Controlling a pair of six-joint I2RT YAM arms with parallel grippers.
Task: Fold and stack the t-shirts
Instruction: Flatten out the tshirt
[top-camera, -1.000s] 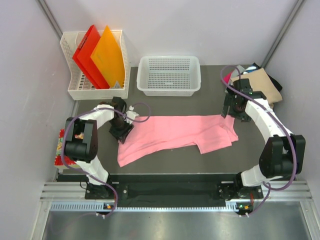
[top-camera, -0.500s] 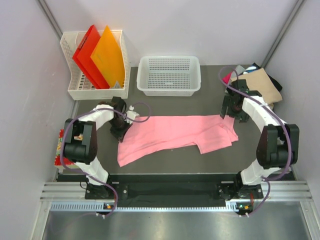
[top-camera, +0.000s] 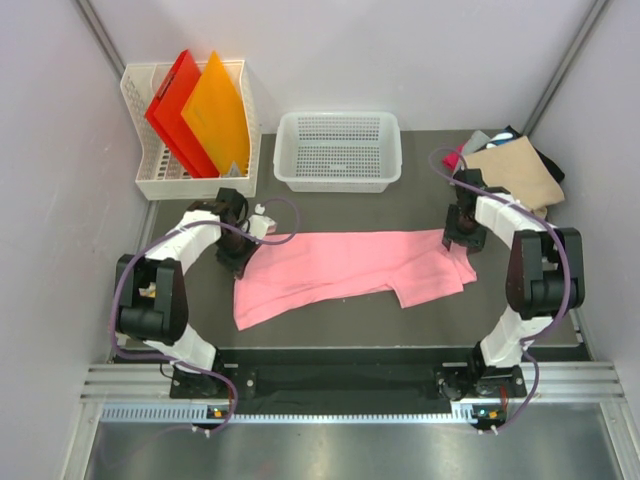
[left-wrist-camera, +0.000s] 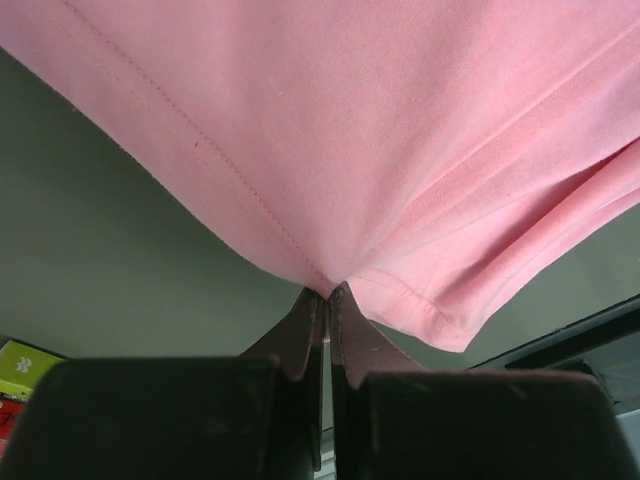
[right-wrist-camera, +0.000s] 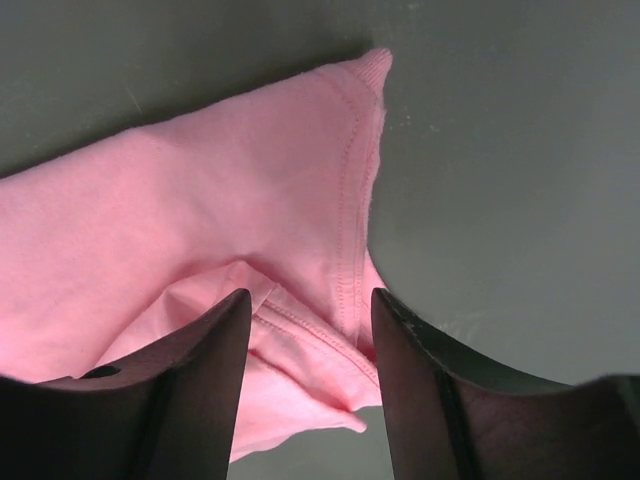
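**Pink shirt pinched at one end, folding not finished**

At the left, the left gripper (left-wrist-camera: 325, 300) is pressed together on a hem corner of the pink t-shirt (top-camera: 350, 265), which lies as a long band across the middle of the bench (top-camera: 420, 200). At its right end, the right gripper (right-wrist-camera: 310, 305) stands spread, one finger on either side of a rumpled seamed edge, pinching nothing yet. At the far right corner sits a pile of folded t-shirts (top-camera: 515, 170), tan on top. By the look of it, those are done, and the pink one is left to fold and stack.

Parted fingers (right-wrist-camera: 195, 375) straddle pink t-shirt (right-wrist-camera: 200, 210) on table (right-wrist-camera: 500, 200).
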